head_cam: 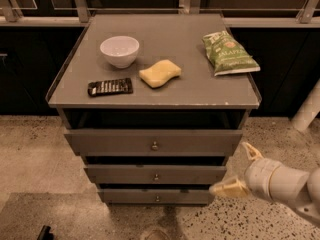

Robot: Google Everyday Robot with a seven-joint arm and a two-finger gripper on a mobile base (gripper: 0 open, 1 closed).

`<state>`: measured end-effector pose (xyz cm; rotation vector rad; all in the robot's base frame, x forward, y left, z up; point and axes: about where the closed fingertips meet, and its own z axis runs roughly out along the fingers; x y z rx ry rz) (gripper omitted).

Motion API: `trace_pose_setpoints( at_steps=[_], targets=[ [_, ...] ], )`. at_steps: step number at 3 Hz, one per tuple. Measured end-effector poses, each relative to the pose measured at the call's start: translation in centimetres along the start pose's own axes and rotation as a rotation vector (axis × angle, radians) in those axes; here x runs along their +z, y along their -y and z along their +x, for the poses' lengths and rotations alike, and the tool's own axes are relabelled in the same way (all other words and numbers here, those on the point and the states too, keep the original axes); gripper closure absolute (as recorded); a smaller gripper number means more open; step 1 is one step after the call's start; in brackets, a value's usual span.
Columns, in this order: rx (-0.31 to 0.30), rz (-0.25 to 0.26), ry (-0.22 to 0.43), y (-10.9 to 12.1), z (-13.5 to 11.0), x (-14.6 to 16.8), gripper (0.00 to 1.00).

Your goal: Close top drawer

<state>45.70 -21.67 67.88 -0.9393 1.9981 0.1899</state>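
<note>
The top drawer (115,142) is a wide grey-brown drawer just under the cabinet top. It stands pulled out, with a dark gap above its long front panel. Its small round knob (154,145) sits at the centre. My gripper (239,170) is at the lower right, off the drawer's right end. It touches nothing. Its two cream fingers are spread apart and empty; one fingertip (224,188) is level with the lower drawers, the other (251,151) is higher.
Two narrower drawers (155,174) sit below, also slightly out. On the cabinet top (200,84) lie a white bowl (119,50), a yellow sponge (160,73), a black snack bar and a green chip bag (229,53). Speckled floor lies in front, and a white post (307,109) stands at right.
</note>
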Motion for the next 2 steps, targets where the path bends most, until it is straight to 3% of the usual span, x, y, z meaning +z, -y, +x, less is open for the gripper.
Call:
trace_pose_setpoints(
  at_steps=[2],
  targets=[
    [-0.026,0.01,-0.025,-0.84,-0.11,-1.07,0.0]
  ],
)
